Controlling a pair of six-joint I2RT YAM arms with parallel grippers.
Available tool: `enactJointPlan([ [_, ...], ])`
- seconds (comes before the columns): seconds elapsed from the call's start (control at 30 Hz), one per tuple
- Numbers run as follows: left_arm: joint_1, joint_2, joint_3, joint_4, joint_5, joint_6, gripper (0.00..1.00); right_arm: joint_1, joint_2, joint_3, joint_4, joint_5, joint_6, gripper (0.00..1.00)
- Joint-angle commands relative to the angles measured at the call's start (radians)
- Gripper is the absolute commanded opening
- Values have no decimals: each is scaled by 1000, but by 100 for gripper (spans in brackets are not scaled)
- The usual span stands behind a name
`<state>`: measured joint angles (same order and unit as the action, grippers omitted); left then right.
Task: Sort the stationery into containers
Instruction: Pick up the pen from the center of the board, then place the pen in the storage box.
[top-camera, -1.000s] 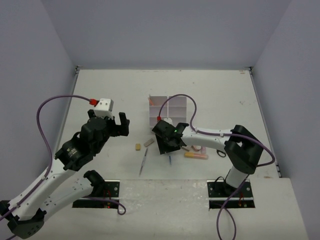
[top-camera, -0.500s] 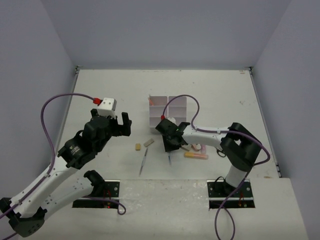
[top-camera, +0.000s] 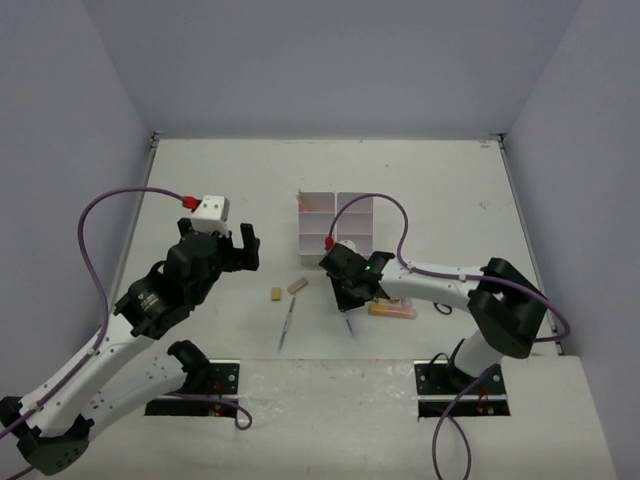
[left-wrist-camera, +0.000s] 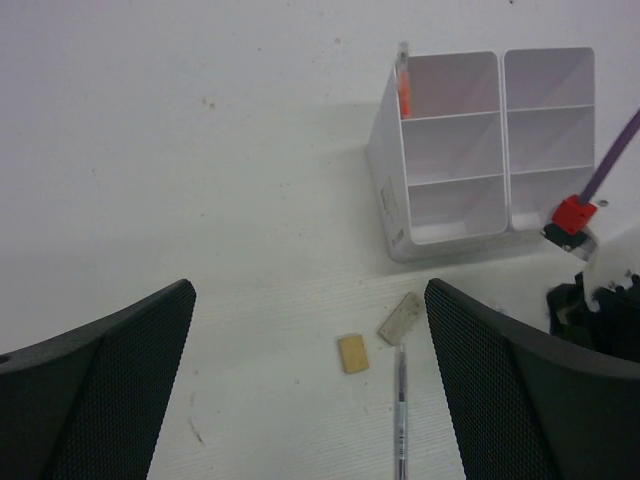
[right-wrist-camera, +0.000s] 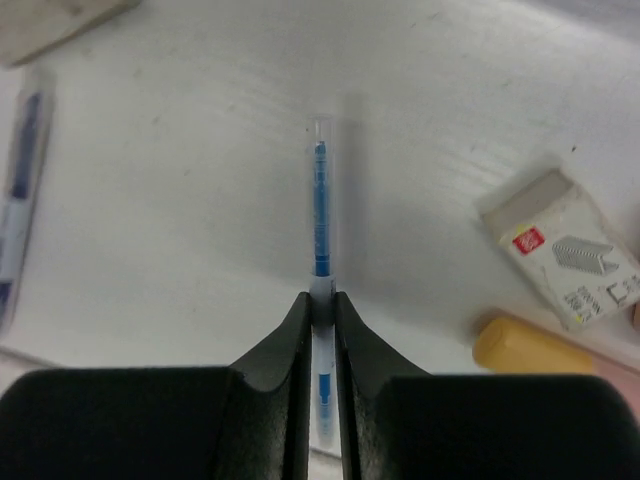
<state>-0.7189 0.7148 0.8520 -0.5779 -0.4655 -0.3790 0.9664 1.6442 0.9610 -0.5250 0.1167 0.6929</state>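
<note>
White table (top-camera: 200, 180), right claw (right-wrist-camera: 320, 300) tight on blue pen (right-wrist-camera: 320, 190) near organizer (top-camera: 336, 200), left claw (left-wrist-camera: 310, 292) wide, empty.

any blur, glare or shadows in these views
Right wrist: the blue pen is crisp with a faint shadow on its right, the pen at the left edge blurred. Left wrist: the organizer throws a soft shadow to its left. Top external: even light, no glare.
</note>
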Motion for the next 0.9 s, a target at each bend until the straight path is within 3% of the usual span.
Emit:
enactJointPlan([
  [0.0, 9, -26, 1, -8, -126, -37, 100, 42, -195, -12, -11, -71, -95, 0],
  [0.2, 9, -74, 10, -35, -212, -86, 100, 45, -420, 0, 57, -145, -190, 0],
  [0.33, 13, -98, 6, -25, -217, -83, 100, 34, -470, 134, 80, 14, -309, 0],
  [0.43, 37, -87, 8, -24, -217, -78, 100, -48, -452, 197, 205, 57, -412, 0],
  [0.57, 73, -51, 7, -15, -190, -60, 100, -238, -408, 247, 508, -89, -469, 0],
  [0.73, 81, -15, 7, -12, -146, -48, 100, -294, -144, 496, 622, -108, -648, 0],
  [0.8, 81, -14, 5, -8, -125, -45, 100, -299, -111, 467, 729, -112, -674, 0],
  [0.87, 81, -15, 1, 4, -99, -34, 100, -299, -84, 332, 1028, -114, -740, 0],
])
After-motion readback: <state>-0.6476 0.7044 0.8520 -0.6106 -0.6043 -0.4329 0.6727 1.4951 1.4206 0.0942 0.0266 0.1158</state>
